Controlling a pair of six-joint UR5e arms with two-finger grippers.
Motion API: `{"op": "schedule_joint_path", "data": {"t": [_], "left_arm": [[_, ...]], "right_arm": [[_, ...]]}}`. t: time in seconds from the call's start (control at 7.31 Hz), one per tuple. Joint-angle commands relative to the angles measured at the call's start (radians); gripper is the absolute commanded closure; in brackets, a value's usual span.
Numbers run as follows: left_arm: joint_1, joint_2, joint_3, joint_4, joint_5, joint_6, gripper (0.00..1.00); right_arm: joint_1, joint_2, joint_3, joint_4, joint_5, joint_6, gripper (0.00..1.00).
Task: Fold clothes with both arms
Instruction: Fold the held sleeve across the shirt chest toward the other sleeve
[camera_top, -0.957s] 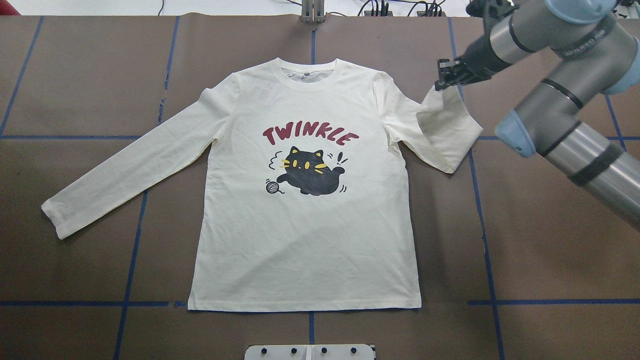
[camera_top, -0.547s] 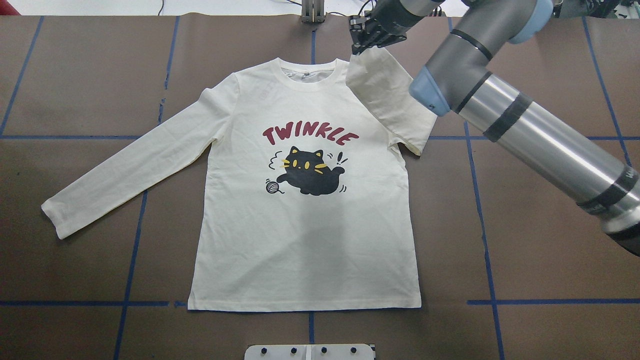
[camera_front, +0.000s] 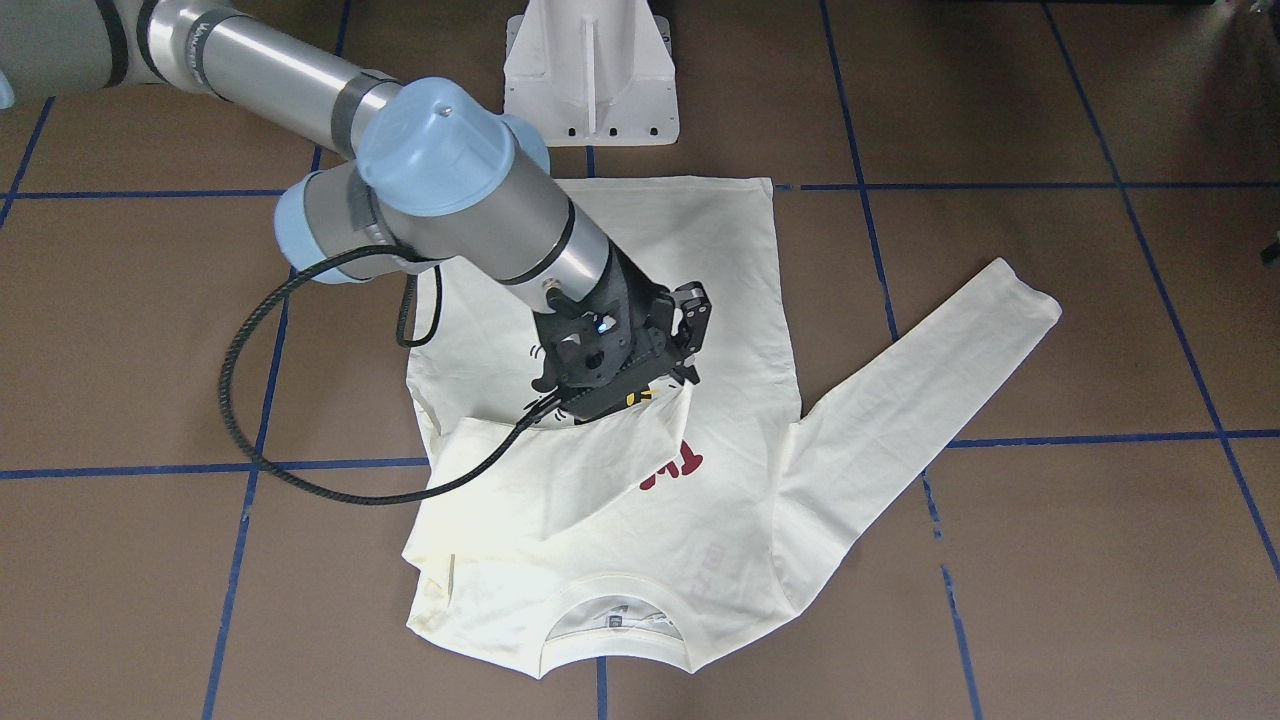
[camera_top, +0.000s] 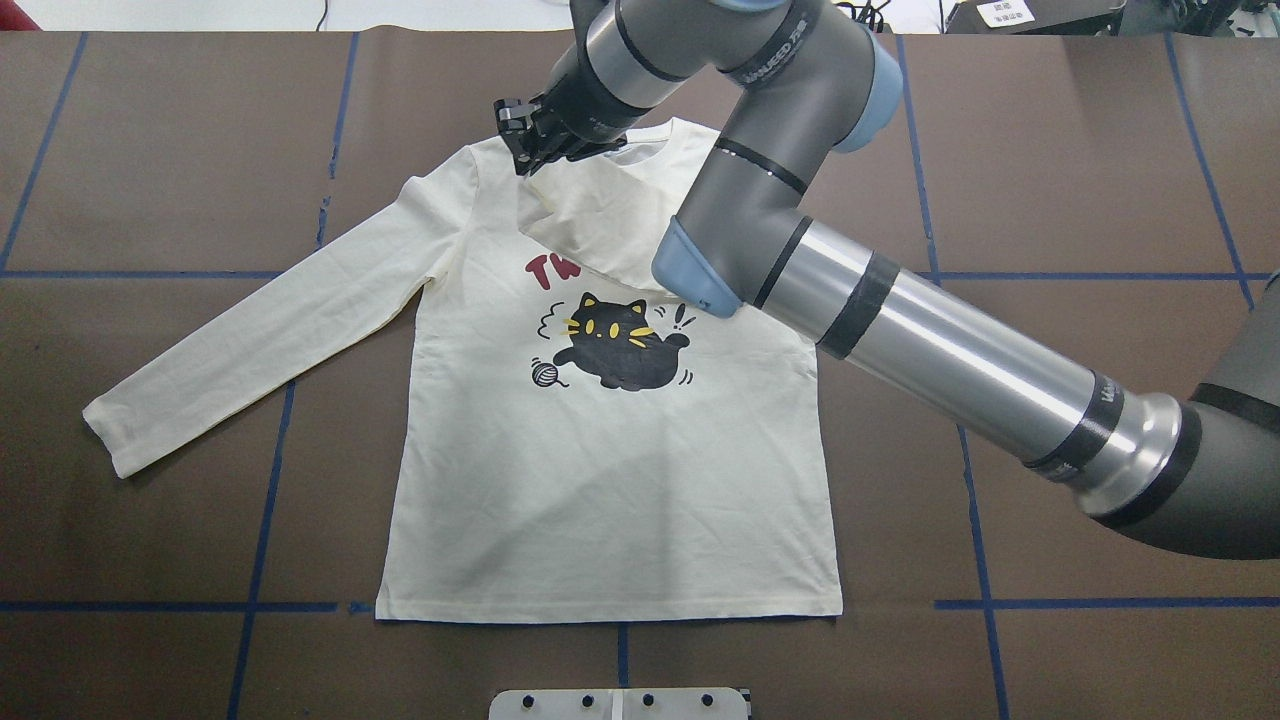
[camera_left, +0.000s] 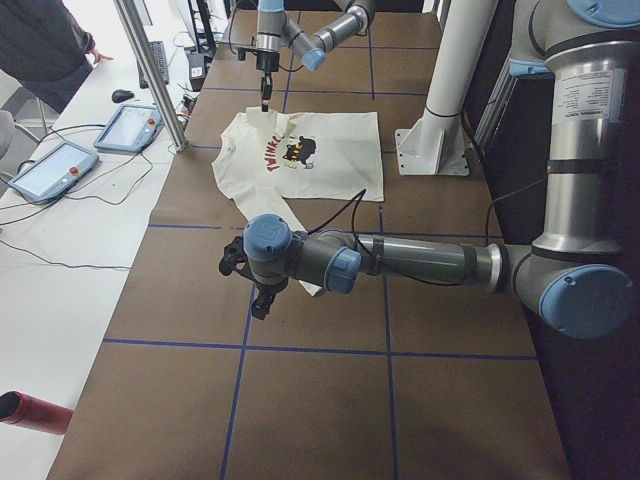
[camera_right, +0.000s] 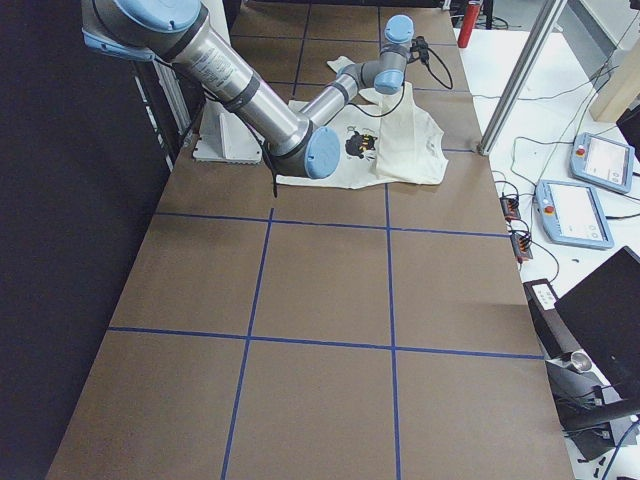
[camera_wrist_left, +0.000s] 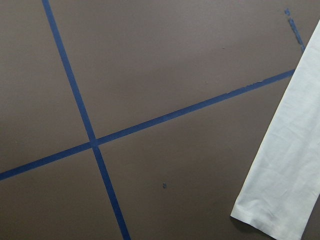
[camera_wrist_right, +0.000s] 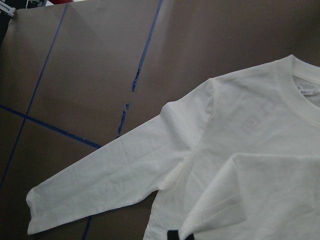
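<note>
The cream shirt lies flat, print up, with the black cat showing. My right gripper is shut on the right sleeve's cuff and holds it just above the shirt's left shoulder. That sleeve drapes across the chest and covers most of the red lettering. In the front-facing view the same gripper pinches the sleeve. The left sleeve lies spread out, its cuff in the left wrist view. My left gripper hovers over that cuff; I cannot tell if it is open or shut.
Brown table cover crossed by blue tape lines. The white pedestal base stands behind the shirt's hem. Two tablets and cables lie on a white bench beside the table, and a person is at its far end.
My right gripper has carried the right sleeve cuff leftwards, from out past the right shoulder, over the collar, to the left shoulder. The sleeve now lies over the lettering.
</note>
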Motion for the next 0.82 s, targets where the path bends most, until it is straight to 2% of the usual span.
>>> {"op": "schedule_joint_path", "data": {"t": [0.0, 0.14, 0.41, 0.55, 0.68], "left_arm": [[0.0, 0.0, 0.025, -0.018, -0.001, 0.0, 0.0], [0.0, 0.0, 0.027, -0.02, -0.001, 0.0, 0.0], [0.0, 0.0, 0.043, -0.036, -0.001, 0.0, 0.0], [0.002, -0.002, 0.066, -0.064, -0.001, 0.0, 0.0], [0.0, -0.002, 0.085, -0.093, -0.001, 0.0, 0.0]], "right_arm": [[-0.063, 0.001, -0.001, 0.095, -0.078, 0.033, 1.0], [-0.078, 0.0, -0.001, 0.132, -0.081, 0.051, 1.0], [-0.135, -0.003, -0.004, 0.159, -0.156, 0.051, 1.0], [-0.199, -0.003, -0.015, 0.159, -0.274, 0.061, 0.01], [-0.29, -0.006, -0.024, 0.156, -0.478, 0.093, 0.0]]}}
